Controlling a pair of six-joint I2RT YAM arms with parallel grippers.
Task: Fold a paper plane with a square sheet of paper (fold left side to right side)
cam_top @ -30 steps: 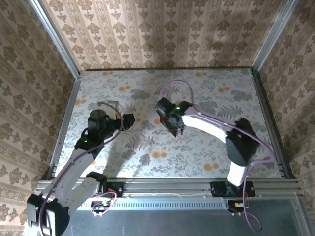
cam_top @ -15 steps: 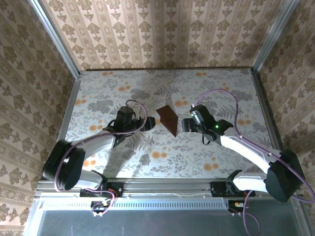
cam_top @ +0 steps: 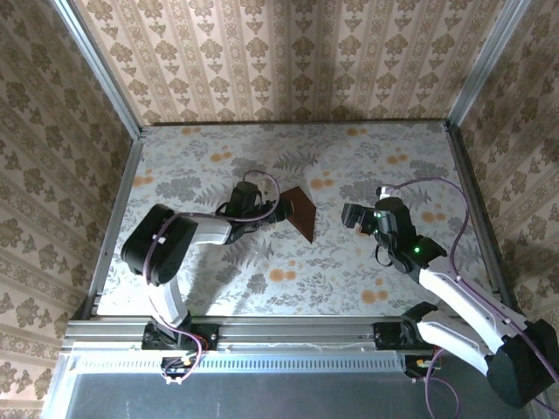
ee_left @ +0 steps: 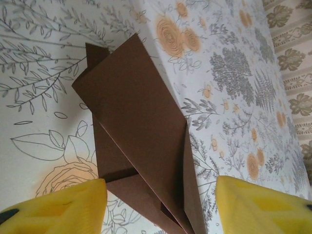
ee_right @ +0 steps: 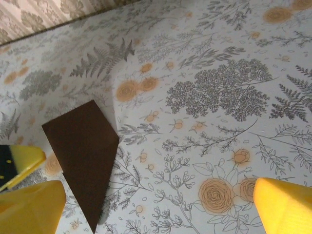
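Note:
The dark reddish-brown sheet of paper point(cam_top: 300, 212) lies mid-table, folded into a pointed kite shape. The left wrist view shows its layered flaps point(ee_left: 136, 107) with a diagonal crease, one flap edge lifted slightly. My left gripper point(cam_top: 273, 212) is at the paper's left edge, open. Its yellow fingers point(ee_left: 53, 207) stand on either side of the paper's near end without pinching it. My right gripper point(cam_top: 349, 216) is open wide, a short way right of the paper. In the right wrist view the paper point(ee_right: 85, 151) lies ahead and left, with the left gripper's yellow finger point(ee_right: 22, 161) beside it.
The floral tablecloth point(cam_top: 349, 166) covers the table. Wallpapered walls close in the back and both sides. A metal rail point(cam_top: 297, 332) runs along the near edge by the arm bases. Purple cables loop above both arms.
My left arm swung in from the left to the paper's left edge, its jaws narrowing. My right arm pulled back off the paper to the right and opened wider, uncovering the paper.

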